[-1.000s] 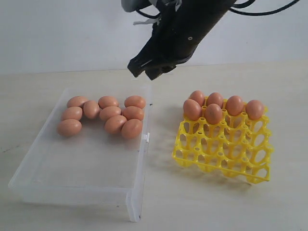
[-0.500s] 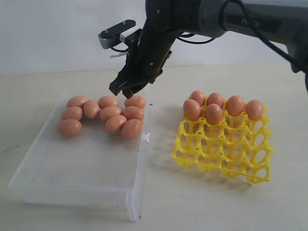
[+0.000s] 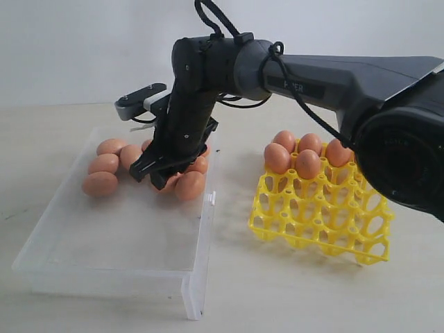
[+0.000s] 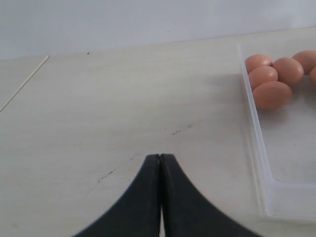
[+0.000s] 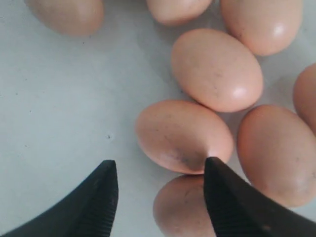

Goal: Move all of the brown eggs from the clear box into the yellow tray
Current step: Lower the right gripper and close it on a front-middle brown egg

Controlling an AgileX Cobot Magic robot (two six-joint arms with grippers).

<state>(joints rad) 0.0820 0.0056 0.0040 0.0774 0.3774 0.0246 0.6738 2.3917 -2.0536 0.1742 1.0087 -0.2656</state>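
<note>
Several brown eggs point(image 3: 104, 164) lie clustered at the far end of the clear box point(image 3: 104, 281). The yellow tray point(image 3: 326, 222) to its right holds several more eggs point(image 3: 307, 164) in its back cups. My right gripper point(image 3: 161, 177) reaches across and hangs low over the cluster, open. In the right wrist view that right gripper point(image 5: 161, 165) has one egg point(image 5: 183, 136) just beyond its tips and another point(image 5: 185, 210) lying between its fingers, against one finger point(image 5: 222, 192). My left gripper point(image 4: 161, 157) is shut and empty over bare table beside the box wall point(image 4: 256, 138).
The pale tabletop point(image 3: 277, 291) lies around the box and the tray. The near half of the box floor point(image 3: 132, 236) is bare. The right arm's thick black link point(image 3: 402, 139) crosses above the tray's back right corner. A white wall stands behind.
The right arm has swung left and down from above the box's far right corner into the egg cluster. Its jaws have gone from nearly shut to open. The eggs have not moved.
</note>
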